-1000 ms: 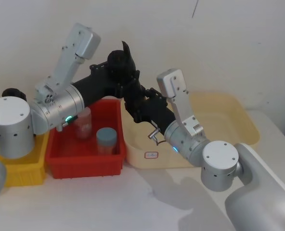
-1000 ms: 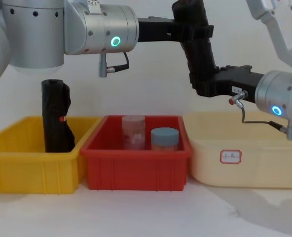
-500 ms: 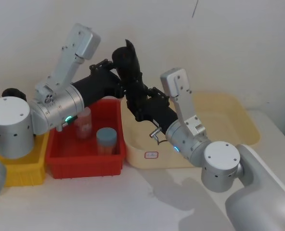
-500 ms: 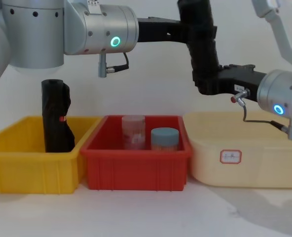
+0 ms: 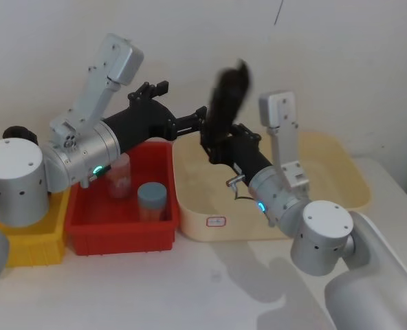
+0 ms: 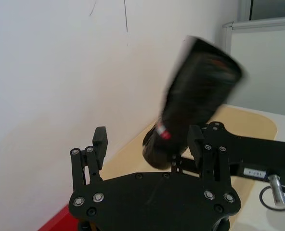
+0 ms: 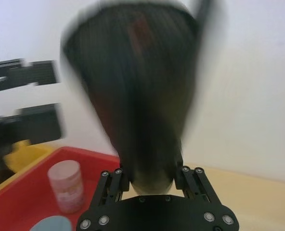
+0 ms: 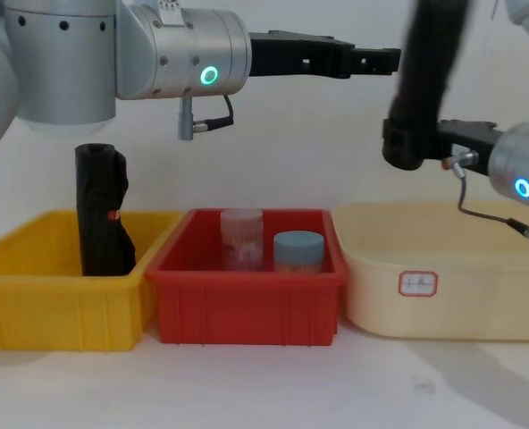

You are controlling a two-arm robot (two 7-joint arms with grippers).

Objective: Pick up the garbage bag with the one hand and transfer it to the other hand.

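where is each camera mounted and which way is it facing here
Head view: on the head, looking down at the left gripper, open near the garbage bag held in the right gripper.
Chest view: low, facing across the table at the yellow bin, red bin and cream tray; both grippers overhead.
Left wrist view: behind its own open fingers, facing the bag.
Right wrist view: behind its own fingers, shut on the bag.
Both wrist views share the bag and the other arm's gripper.
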